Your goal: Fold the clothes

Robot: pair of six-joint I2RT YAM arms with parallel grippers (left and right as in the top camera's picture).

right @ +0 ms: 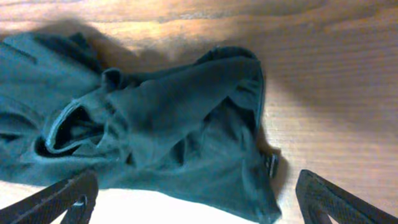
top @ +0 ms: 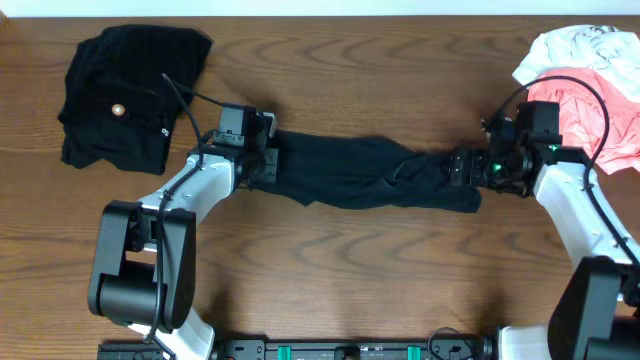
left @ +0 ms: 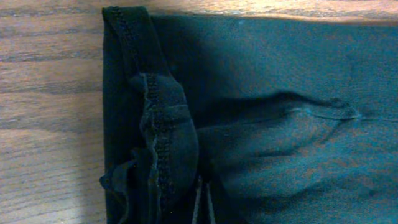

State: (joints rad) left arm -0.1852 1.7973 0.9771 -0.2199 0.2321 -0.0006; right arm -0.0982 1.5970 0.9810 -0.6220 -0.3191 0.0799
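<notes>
Pinching shirt (top: 370, 172) hem: left gripper (top: 266, 165), clenched. Right gripper (right: 199, 196) gaped, empty. I feared one-sided pulling would bunch it.

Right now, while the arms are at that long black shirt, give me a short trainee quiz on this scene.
1. True or false: the right gripper stands open at the long black fabric shirt.
2. Where on the wooden table lies the folded black garment with a small pale button? A. left B. centre C. right
3. Fill in: the left gripper is ___.
Key: 1 true; 2 A; 3 shut.
</notes>
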